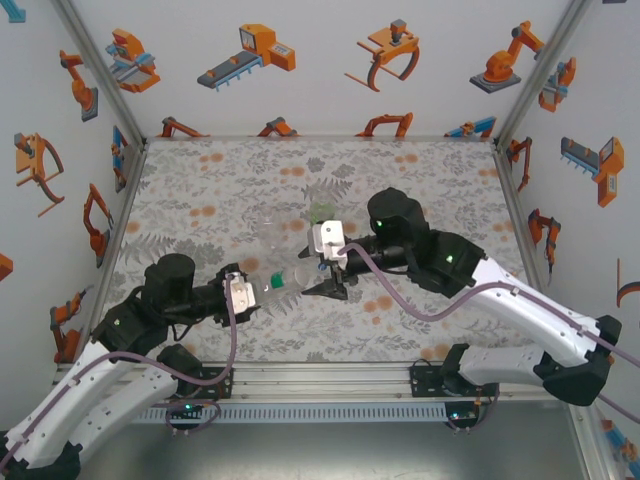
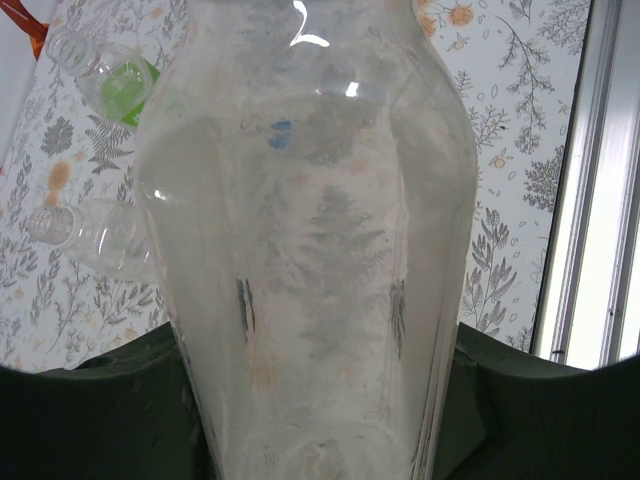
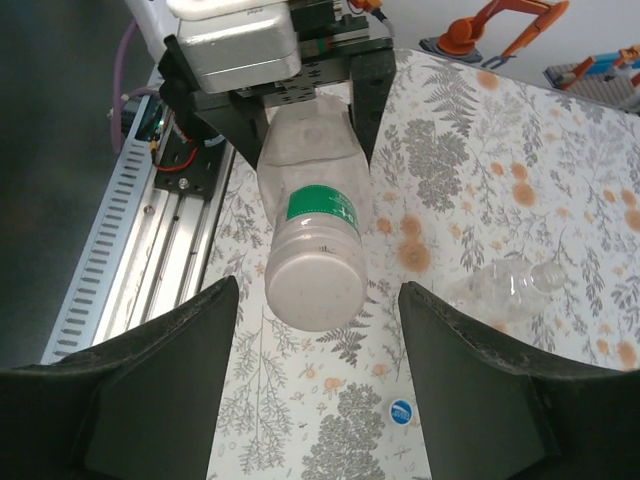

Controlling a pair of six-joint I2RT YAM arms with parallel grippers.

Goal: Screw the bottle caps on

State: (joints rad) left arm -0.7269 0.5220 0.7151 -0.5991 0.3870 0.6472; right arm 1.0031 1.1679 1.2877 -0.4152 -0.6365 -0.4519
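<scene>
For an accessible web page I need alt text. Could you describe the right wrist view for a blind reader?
The left gripper holds a clear bottle with a green band, its round whitish end pointing between the fingers of the open right gripper. A blue cap and another clear bottle lie on the table.

Clear colourless plastic bottle (image 2: 320, 250), left wrist view: neck and base cut off by frame edges; green-tinted plastic bottle (image 2: 125, 88) partly hidden behind it; blue spot (image 2: 281, 134) through its wall, blurred.
</scene>
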